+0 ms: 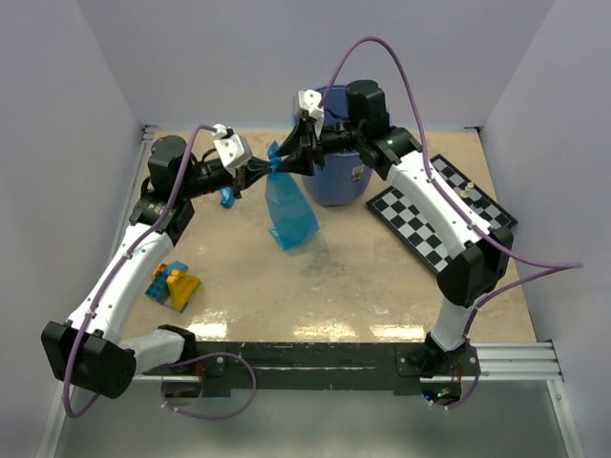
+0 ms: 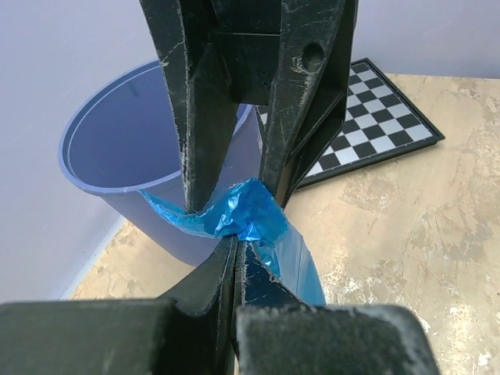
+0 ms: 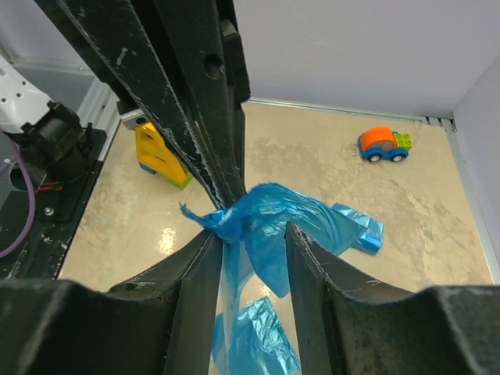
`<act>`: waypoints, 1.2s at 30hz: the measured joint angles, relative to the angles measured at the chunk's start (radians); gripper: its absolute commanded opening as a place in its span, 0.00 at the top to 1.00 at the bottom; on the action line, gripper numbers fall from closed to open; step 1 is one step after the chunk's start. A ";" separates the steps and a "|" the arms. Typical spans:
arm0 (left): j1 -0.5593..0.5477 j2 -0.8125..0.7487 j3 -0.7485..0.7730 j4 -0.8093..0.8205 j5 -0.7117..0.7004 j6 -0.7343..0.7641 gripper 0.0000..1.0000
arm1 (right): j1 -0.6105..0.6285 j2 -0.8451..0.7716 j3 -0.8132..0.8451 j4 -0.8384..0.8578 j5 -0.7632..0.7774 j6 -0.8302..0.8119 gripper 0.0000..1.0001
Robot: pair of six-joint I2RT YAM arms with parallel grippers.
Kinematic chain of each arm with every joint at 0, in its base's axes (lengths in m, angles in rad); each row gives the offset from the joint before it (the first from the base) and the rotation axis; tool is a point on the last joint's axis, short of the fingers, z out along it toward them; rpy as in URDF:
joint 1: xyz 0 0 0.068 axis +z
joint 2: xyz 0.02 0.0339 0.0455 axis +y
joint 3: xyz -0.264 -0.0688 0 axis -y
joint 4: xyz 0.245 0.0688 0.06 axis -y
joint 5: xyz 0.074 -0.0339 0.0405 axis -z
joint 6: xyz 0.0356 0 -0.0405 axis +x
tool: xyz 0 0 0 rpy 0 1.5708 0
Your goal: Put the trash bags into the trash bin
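A blue trash bag [image 1: 289, 215] hangs in the air just left of the trash bin [image 1: 336, 181], its lower end near the table. My left gripper [image 1: 270, 170] is shut on the bag's bunched top [image 2: 254, 211]. From the bin side, my right gripper [image 1: 284, 160] straddles the same bunched top [image 3: 297, 219], its jaws apart with film draped between them. In the right wrist view the film rests against one finger [image 3: 199, 269]. The bin [image 2: 117, 141] stands upright, and no bag shows in the part of its inside that I see. Another blue trash bag [image 3: 361, 231] lies flat on the table.
A chessboard [image 1: 444, 215] lies right of the bin. Yellow and blue toy blocks [image 1: 174, 284] sit near the left arm. An orange toy car [image 3: 383, 144] stands by the wall at the table's left edge. Walls close the table's back and sides.
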 measured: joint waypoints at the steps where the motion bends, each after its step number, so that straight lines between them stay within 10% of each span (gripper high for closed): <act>1: 0.000 0.001 0.000 0.000 -0.001 0.000 1.00 | 0.002 0.000 0.000 0.001 -0.006 0.001 0.67; 6: 0.004 0.006 0.002 -0.009 -0.009 -0.010 1.00 | 0.011 0.000 0.000 0.014 -0.021 0.018 1.00; 36: 0.016 -0.040 0.005 -0.074 -0.137 0.099 1.00 | -0.079 -0.099 -0.106 -0.057 0.065 -0.046 1.00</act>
